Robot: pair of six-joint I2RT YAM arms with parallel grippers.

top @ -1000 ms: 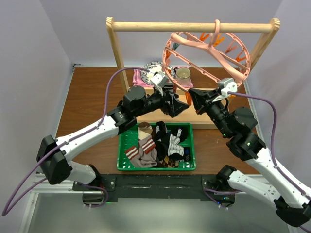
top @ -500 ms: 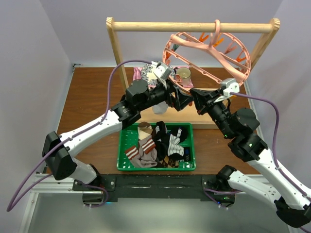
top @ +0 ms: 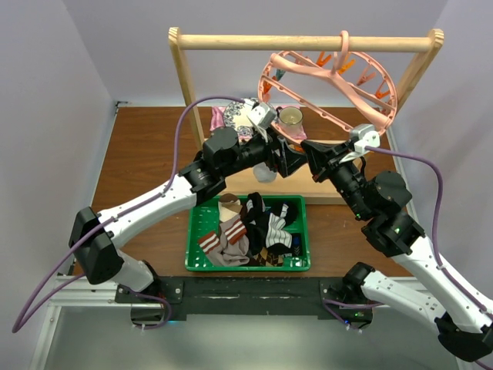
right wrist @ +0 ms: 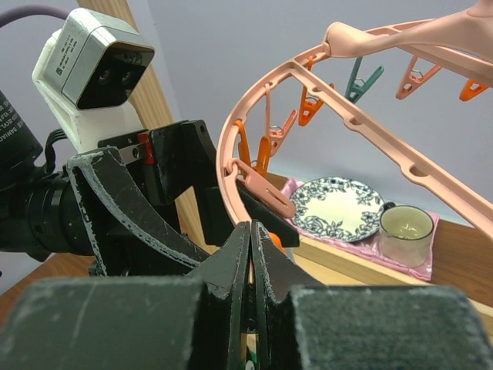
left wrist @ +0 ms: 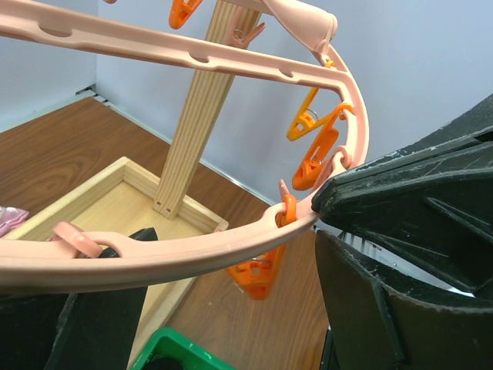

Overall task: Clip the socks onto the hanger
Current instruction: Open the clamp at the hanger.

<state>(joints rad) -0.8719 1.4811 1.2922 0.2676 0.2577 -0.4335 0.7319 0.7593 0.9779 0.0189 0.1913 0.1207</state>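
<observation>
Left gripper (top: 286,160) stands spread and empty, jaws astride the low rim of the hanger (left wrist: 192,250), which runs left to right; the ring hangs tilted from the wooden rack (top: 304,42), low edge toward the arms. Right gripper (right wrist: 251,230) is pressed together, empty, beside what looks like an orange clip (right wrist: 269,237) at that rim. Socks (top: 239,235) lie heaped every which way in the green basket (top: 246,267), below and nearer; the free left arm looks better placed to fetch one.

No legible text anywhere.
Tiny white print on the left arm's black housing (right wrist: 14,146) is too blurred to read.
</observation>
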